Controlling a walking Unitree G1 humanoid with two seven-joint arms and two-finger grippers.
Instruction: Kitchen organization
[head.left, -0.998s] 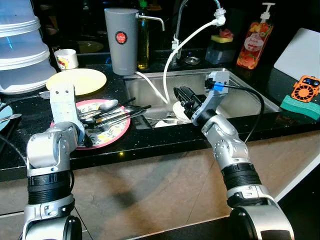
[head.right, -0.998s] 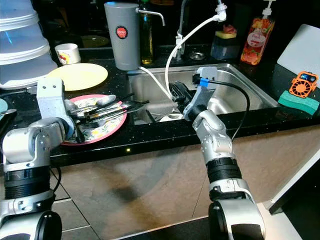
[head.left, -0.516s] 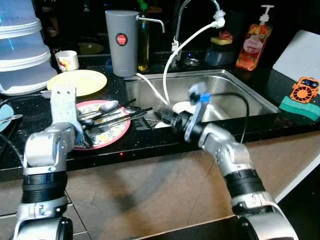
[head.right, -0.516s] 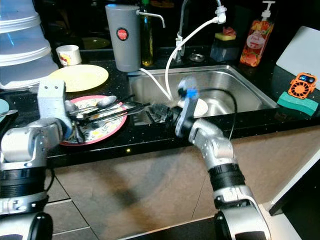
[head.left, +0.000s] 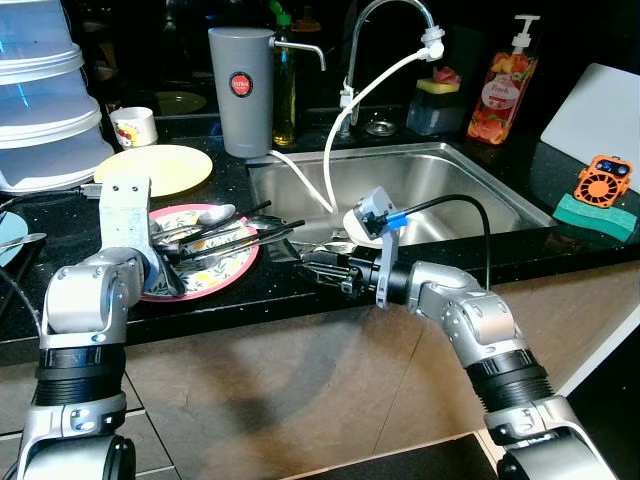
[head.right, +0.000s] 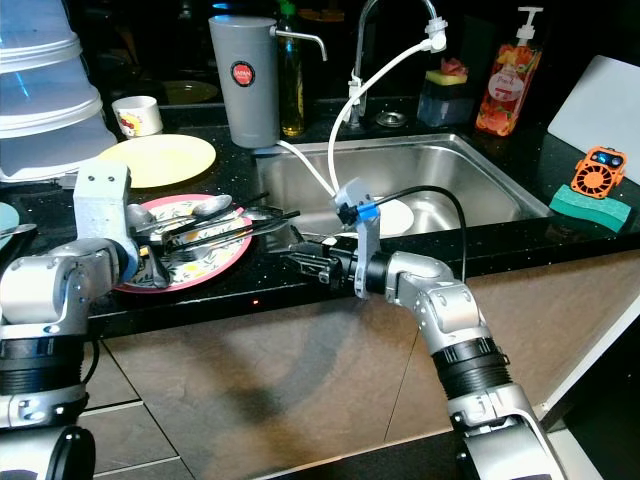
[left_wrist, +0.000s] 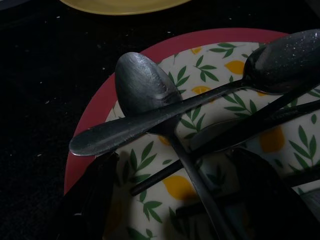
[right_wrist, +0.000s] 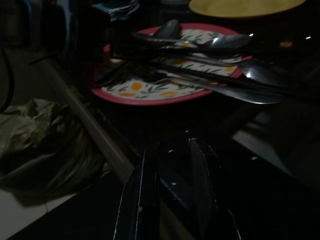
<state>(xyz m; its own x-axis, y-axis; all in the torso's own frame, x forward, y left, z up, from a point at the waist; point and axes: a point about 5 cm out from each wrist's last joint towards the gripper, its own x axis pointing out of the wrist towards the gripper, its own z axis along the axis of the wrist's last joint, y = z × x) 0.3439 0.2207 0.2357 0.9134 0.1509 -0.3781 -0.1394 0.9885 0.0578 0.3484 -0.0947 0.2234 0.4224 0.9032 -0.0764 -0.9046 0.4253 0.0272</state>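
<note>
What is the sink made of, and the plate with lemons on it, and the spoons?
The sink looks like brushed stainless steel: grey, softly reflective walls. The lemon plate, red-rimmed with a printed pattern, could be ceramic or melamine; I can't tell which. The spoons look like dull, dark metal with a matte, slightly scuffed sheen.

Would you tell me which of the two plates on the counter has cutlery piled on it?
The red-rimmed lemon-patterned plate, nearer the counter's front edge, carries the cutlery; the plain yellow plate behind it is bare.
</note>
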